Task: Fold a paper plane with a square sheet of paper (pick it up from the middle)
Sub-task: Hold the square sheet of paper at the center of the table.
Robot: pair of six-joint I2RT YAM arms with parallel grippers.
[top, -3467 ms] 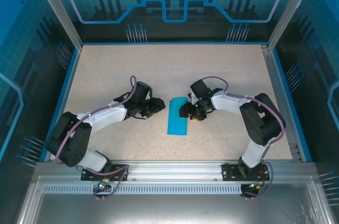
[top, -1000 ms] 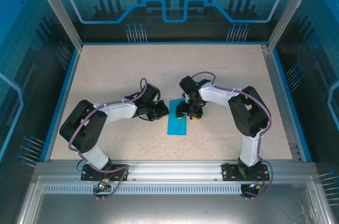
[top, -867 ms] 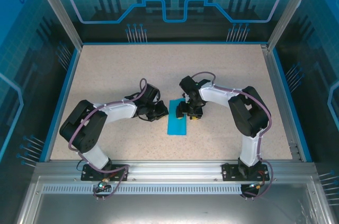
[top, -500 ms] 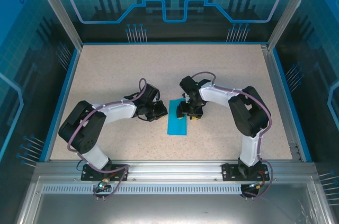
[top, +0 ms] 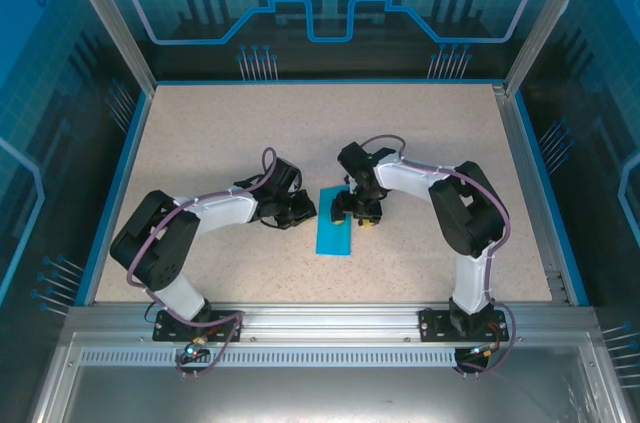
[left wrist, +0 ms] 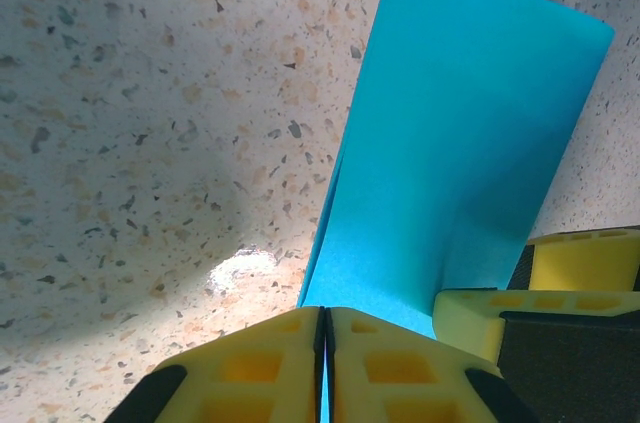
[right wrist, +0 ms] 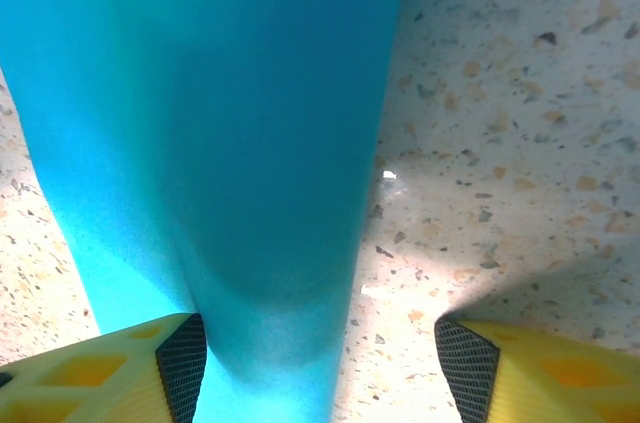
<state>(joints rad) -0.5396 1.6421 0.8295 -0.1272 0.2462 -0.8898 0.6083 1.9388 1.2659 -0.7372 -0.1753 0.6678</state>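
Observation:
The square sheet of paper [top: 334, 224], bright cyan, lies on the table as a narrow folded strip. A paper plane is out of view. My left gripper [top: 306, 211] is at the strip's left edge. In the left wrist view its yellow fingers [left wrist: 250, 368] are pressed together with nothing held between them. My right gripper [top: 349, 205] is over the strip's far right part, jaws open. In the right wrist view the paper [right wrist: 200, 93] runs up between its fingertips [right wrist: 182, 358], with the left pad at the paper and the right pad over bare table.
The speckled tabletop [top: 220, 133] is bounded by a blue rim and clear enclosure walls [top: 130, 53]. A metal rail [top: 320, 318] with both arm bases runs along the near edge. One yellow finger of the right gripper [left wrist: 490, 308] sits on the paper close to my left fingers.
Since the earliest frame both arms have moved in onto the strip, the left gripper reaching its left edge. Over the last second nothing has visibly moved.

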